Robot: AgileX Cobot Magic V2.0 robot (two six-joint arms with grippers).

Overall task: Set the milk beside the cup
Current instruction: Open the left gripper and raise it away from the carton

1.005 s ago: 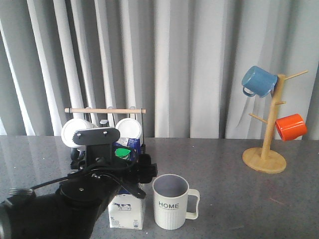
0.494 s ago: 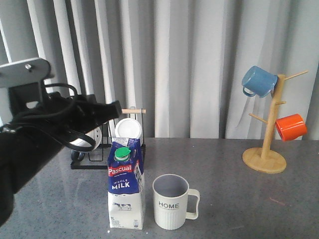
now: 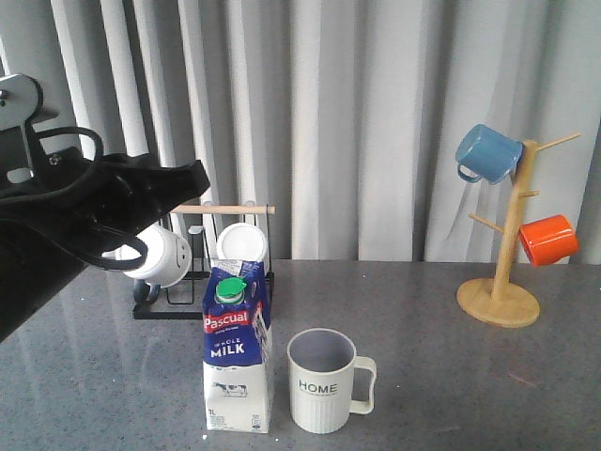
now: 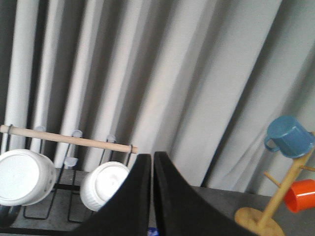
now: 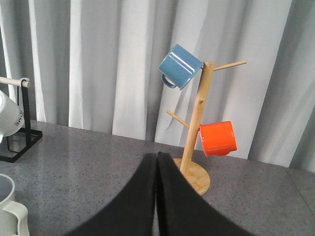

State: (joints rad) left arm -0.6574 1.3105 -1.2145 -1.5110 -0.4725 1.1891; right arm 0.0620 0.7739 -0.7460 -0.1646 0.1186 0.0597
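Observation:
The milk (image 3: 237, 352), a blue-and-white carton with a green cap, stands upright on the grey table (image 3: 432, 376) near the front. The cup (image 3: 322, 381), cream-white with "HOME" on it, stands just right of it with a small gap, handle to the right. My left gripper (image 3: 199, 173) is raised up and to the left of the carton, clear of it. In the left wrist view its fingers (image 4: 152, 155) are shut and empty. My right gripper (image 5: 157, 154) is shut and empty above the table. The cup's rim shows in the right wrist view (image 5: 7, 206).
A black wire rack with a wooden rod (image 3: 202, 209) stands behind the milk and holds two plain white mugs (image 3: 158, 256) (image 3: 241, 242). A wooden mug tree (image 3: 507, 272) at the right back carries a blue mug (image 3: 486, 153) and an orange mug (image 3: 548, 240). Grey curtains hang behind.
My left arm has lifted away from the milk and swung up and to the left. The carton now stands uncovered beside the cup and has not moved.

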